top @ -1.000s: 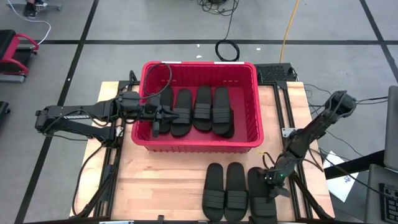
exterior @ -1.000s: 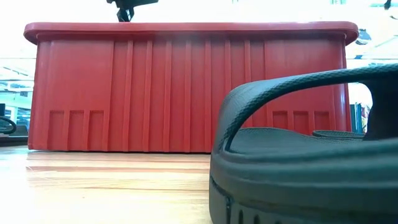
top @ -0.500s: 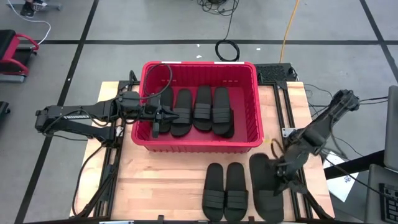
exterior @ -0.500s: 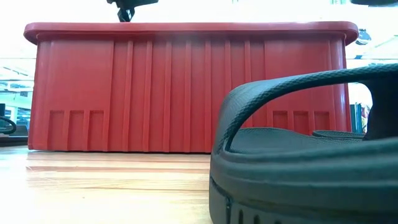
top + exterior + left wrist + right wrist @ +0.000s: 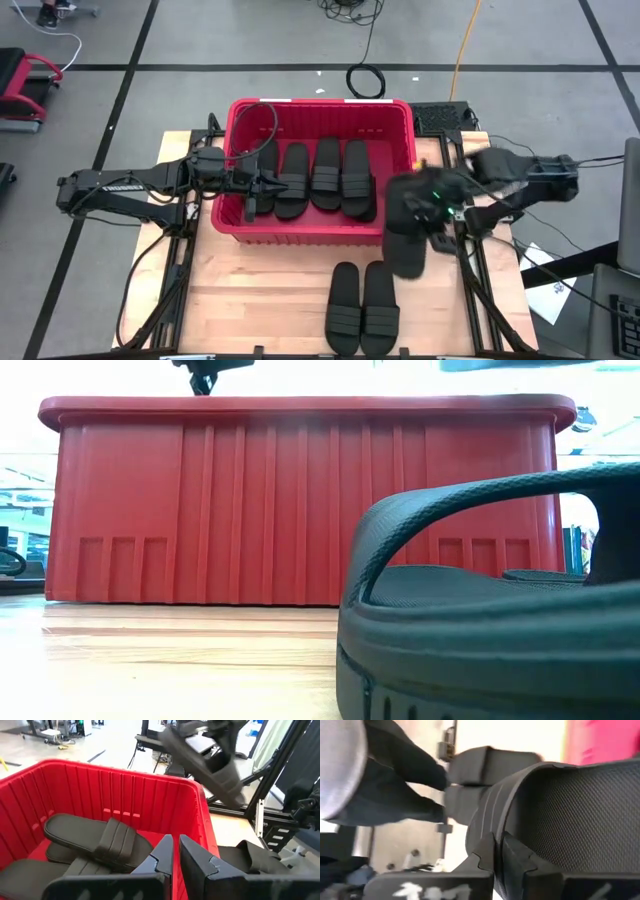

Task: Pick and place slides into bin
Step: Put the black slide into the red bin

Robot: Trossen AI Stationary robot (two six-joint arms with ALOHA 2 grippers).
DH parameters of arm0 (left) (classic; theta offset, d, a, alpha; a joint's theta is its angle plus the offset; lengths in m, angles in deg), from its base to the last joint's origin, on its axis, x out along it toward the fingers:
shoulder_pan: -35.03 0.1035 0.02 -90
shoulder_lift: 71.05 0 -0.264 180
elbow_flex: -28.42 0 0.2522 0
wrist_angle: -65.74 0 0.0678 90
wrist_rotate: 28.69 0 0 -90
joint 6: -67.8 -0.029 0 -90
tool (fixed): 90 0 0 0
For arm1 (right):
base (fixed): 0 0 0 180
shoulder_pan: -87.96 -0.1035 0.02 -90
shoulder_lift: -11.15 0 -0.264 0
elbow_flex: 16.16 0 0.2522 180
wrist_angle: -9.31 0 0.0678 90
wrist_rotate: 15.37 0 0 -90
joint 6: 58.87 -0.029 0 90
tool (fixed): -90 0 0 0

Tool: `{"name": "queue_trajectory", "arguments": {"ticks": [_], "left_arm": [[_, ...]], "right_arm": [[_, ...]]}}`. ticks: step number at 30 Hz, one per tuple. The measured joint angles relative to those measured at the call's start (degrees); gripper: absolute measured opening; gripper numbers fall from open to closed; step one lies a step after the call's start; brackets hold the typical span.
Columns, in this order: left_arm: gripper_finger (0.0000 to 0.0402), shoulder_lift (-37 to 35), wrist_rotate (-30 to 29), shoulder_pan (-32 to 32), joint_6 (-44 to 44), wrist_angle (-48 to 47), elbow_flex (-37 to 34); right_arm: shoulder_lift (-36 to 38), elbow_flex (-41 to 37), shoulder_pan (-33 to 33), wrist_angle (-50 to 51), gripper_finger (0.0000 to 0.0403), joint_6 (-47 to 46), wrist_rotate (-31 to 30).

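At about three o'clock from the large red slotted plastic bin (image 5: 320, 235), my right pincer (image 5: 437, 205) is clamped on one black rubber slide sandal (image 5: 408, 238), held above the wooden surface (image 5: 250, 290). Five matching sandals (image 5: 312, 178) lie inside the bin, where my left pincer (image 5: 272, 185) hovers, fingers together.

Slides: eight visible, five in the bin (image 5: 237, 115), two on the table (image 5: 260, 290), one held in the air. One bin, two arms.
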Motion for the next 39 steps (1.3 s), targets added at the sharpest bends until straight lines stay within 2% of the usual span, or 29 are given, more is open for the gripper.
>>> {"name": "queue_trajectory", "arguments": {"ticks": [7,13,17,25,29,39], "left_arm": [[0.0026,0.0,0.0,0.0,-2.1,1.1,0.0],[0.0026,0.0,0.0,0.0,0.1,0.9,0.0],[0.0026,0.0,0.0,0.0,1.2,0.4,0.0],[0.0026,0.0,0.0,1.0,-0.4,0.1,0.0],[0.0026,-0.2,-0.4,3.4,-2.0,-1.0,0.0],[0.0026,-1.1,-0.7,9.5,-1.1,-5.4,0.0]], "right_arm": [[-7.4,7.4,18.7,1.9,0.0004,19.3,4.2],[-14.6,13.2,31.9,-2.0,0.0004,26.1,1.1],[-19.4,17.6,37.7,-6.3,0.0005,27.7,4.3],[-29.5,25.5,42.5,-10.4,0.0004,32.7,12.3],[-34.2,26.5,43.1,-11.3,0.0003,36.1,17.7],[-42.6,26.5,43.1,-5.6,0.0003,48.8,21.0]]}}
